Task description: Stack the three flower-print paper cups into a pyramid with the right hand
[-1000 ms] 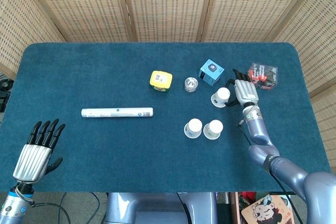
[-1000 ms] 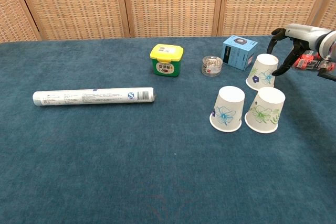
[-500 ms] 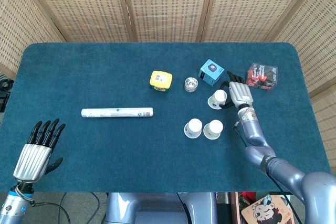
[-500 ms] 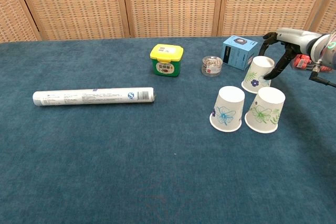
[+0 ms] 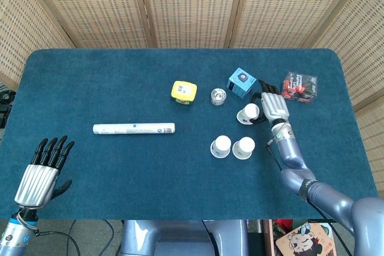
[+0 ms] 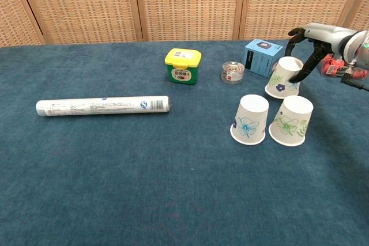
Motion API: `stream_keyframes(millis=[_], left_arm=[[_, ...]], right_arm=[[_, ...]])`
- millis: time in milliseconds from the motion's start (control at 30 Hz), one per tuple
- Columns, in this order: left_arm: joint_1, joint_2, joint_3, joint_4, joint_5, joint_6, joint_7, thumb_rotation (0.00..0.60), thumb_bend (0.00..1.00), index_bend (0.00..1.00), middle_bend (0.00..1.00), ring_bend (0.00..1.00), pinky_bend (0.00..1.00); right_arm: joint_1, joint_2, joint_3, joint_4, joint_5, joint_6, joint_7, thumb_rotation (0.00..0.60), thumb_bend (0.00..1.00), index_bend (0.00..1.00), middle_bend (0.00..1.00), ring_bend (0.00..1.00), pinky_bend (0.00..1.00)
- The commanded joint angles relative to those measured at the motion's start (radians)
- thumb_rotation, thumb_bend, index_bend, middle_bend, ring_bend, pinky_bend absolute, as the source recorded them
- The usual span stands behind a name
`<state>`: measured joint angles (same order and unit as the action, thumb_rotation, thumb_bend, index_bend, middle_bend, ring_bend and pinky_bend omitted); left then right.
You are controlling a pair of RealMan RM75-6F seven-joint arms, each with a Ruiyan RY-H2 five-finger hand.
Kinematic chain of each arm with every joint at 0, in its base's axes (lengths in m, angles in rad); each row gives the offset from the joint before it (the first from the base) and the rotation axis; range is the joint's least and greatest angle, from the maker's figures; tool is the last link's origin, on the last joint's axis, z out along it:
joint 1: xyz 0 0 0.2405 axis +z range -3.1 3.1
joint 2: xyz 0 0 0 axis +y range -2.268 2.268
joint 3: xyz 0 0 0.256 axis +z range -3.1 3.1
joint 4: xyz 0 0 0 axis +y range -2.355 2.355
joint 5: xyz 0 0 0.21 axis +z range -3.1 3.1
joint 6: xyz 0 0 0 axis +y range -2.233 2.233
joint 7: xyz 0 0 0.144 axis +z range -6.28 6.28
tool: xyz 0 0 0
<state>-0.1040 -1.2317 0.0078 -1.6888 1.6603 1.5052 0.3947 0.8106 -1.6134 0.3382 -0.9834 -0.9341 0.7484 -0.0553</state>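
Over the blue-clothed table (image 5: 120, 82), the right hand (image 6: 311, 44) grips a tilted flower-print paper cup (image 6: 282, 77) behind two upturned cups (image 6: 249, 119) standing side by side, a blue box (image 6: 262, 57) just behind; the left hand (image 5: 43, 172) hovers, fingers spread.

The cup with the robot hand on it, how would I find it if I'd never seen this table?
Look toward the table's right end, near the blue box. Three flower-print cups stand upside down; yours is the back cup, tilted, with purple flowers and the right robot hand around it.

Wicker screen (image 5: 192, 4) — blue-carpeted table (image 5: 120, 82)
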Motion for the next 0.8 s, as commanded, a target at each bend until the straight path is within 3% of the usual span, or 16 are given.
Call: stream_keyframes(millis=[33, 233, 533, 667, 800], left_arm=[[0.000, 0.001, 0.001, -0.001, 0.002, -0.001, -0.001, 0.600, 0.21, 0.00, 0.00, 0.00, 0.00], [0.000, 0.004, 0.007, -0.005, 0.013, 0.002, -0.007, 0.600, 0.21, 0.00, 0.00, 0.00, 0.00], [0.002, 0.011, 0.014, -0.008, 0.033, 0.014, -0.020, 0.600, 0.21, 0.00, 0.00, 0.00, 0.00], [0.011, 0.024, 0.021, -0.017, 0.060, 0.042, -0.038, 0.600, 0.21, 0.00, 0.00, 0.00, 0.00], [0.012, 0.028, 0.022, -0.018, 0.065, 0.043, -0.049, 0.600, 0.21, 0.00, 0.00, 0.00, 0.00]], right_arm=[[-0.022, 0.082, 0.015, -0.135, -0.001, 0.067, -0.046, 0.600, 0.12, 0.51, 0.07, 0.00, 0.00], [-0.058, 0.220, 0.031, -0.390, 0.023, 0.172, -0.151, 0.600, 0.12, 0.51, 0.07, 0.00, 0.00], [-0.091, 0.323, 0.034, -0.674, 0.066, 0.316, -0.293, 0.600, 0.12, 0.51, 0.06, 0.00, 0.00], [-0.118, 0.365, 0.000, -0.814, 0.088, 0.377, -0.367, 0.600, 0.12, 0.51, 0.06, 0.00, 0.00], [-0.141, 0.390, -0.020, -0.879, 0.100, 0.415, -0.387, 0.600, 0.12, 0.51, 0.05, 0.00, 0.00]])
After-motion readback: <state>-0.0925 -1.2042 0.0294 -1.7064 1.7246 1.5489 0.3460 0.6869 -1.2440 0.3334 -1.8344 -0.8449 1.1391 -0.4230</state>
